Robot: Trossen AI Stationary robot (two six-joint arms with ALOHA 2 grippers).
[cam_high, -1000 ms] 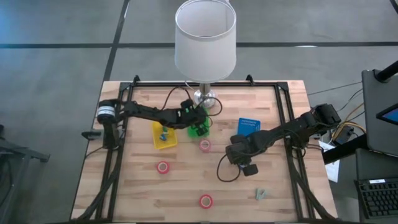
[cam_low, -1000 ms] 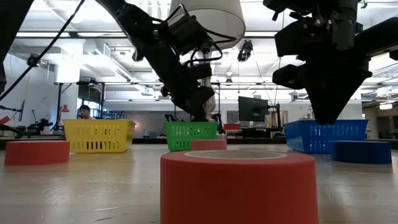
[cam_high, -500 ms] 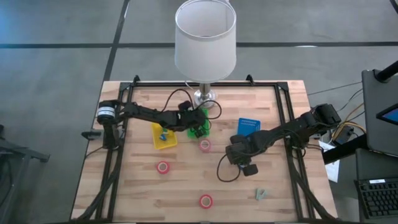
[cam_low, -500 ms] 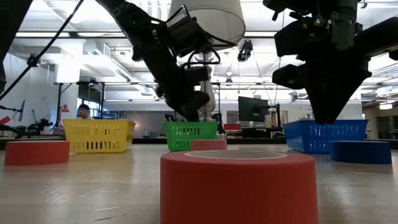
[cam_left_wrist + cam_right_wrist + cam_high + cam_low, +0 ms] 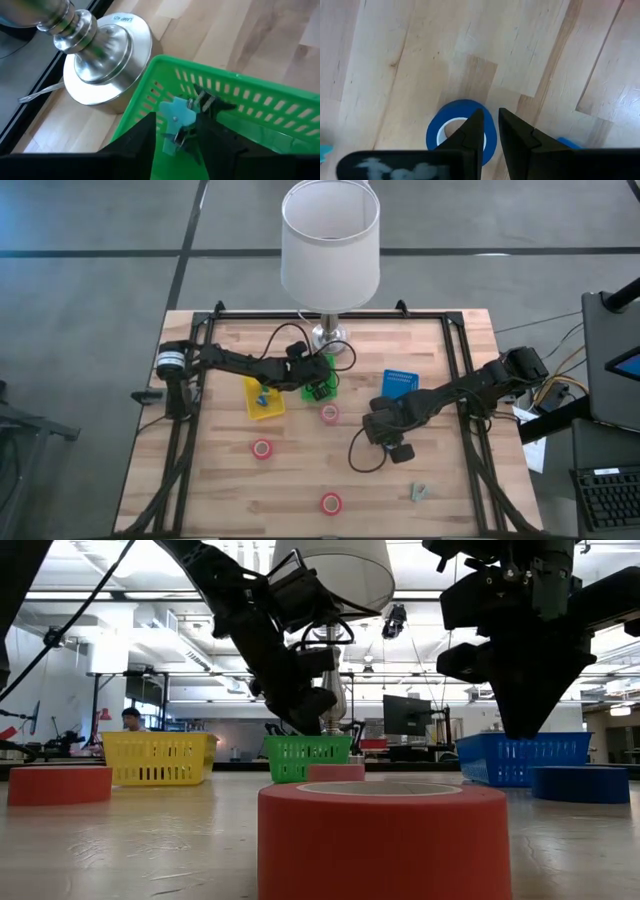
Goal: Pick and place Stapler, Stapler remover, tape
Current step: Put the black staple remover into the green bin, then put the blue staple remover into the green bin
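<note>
A light-blue stapler remover (image 5: 173, 115) lies inside the green basket (image 5: 150, 87), which stands beside the lamp's metal foot. My left gripper (image 5: 180, 131) hangs open just above it, slanting down, one finger on either side without touching it. My right gripper (image 5: 491, 117) hovers over a blue tape roll (image 5: 437, 135) lying flat on the wood, its fingers nearly together and holding nothing. Three red tape rolls (image 5: 330, 413) (image 5: 262, 448) (image 5: 331, 503) lie flat on the table. I cannot tell which object is the stapler.
A yellow basket (image 5: 264, 398) holding a small blue item stands left of the green one, and a blue basket (image 5: 400, 383) stands right of it. The lamp (image 5: 330, 240) rises at the far middle. A small grey object (image 5: 420, 493) lies near the front right. A black rail frames the table.
</note>
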